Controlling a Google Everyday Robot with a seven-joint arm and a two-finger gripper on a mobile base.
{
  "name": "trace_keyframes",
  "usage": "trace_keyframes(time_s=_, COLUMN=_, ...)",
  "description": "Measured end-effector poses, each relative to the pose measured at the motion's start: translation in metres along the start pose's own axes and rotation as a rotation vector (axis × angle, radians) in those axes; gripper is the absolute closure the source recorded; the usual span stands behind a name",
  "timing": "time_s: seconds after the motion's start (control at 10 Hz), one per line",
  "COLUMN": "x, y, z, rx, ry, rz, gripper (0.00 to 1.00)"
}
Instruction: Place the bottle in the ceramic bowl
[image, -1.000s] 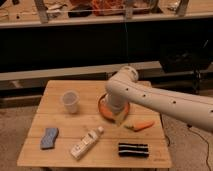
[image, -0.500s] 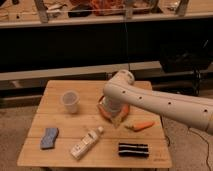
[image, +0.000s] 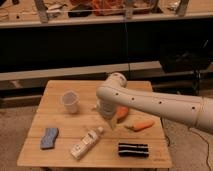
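Logging items from the gripper (image: 110, 123) outward.

1. Gripper: points down at the end of the white arm (image: 150, 102), low over the wooden table (image: 85, 90). It is open.
2. Ceramic bowl (image: 122, 112): orange-brown, just beside the gripper on the camera's right, largely hidden behind the arm; only a slice of it shows.
3. Orange carrot-shaped piece (image: 141, 125): on the table, right of the gripper, just in front of the bowl.
4. Bottle (image: 86, 144): whitish, lying on its side on the table, in front and to the left of the gripper, cap end nearest the gripper. It is apart from the gripper and outside the bowl.
5. Translucent cup (image: 70, 102): upright, left of the gripper and farther back.
6. Black striped block (image: 133, 149): near the front edge, right of the bottle.
7. Blue sponge (image: 48, 138): farthest out, at front left.
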Motion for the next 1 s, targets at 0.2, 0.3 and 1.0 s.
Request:
trace_keyframes(time_s=0.2, x=-0.008, y=-0.004, z=0.01, rx=-0.012, ry=-0.012, rz=-0.05, gripper=0.2)
trace_keyframes(time_s=0.3, x=-0.01, y=-0.003, z=0.016, rx=-0.016, ry=-0.015, rz=-0.06, gripper=0.2)
trace_keyframes(time_s=1.0, x=-0.042, y=-0.002, z=0.058, rx=-0.046, ry=-0.048, rz=-0.203, gripper=0.2)
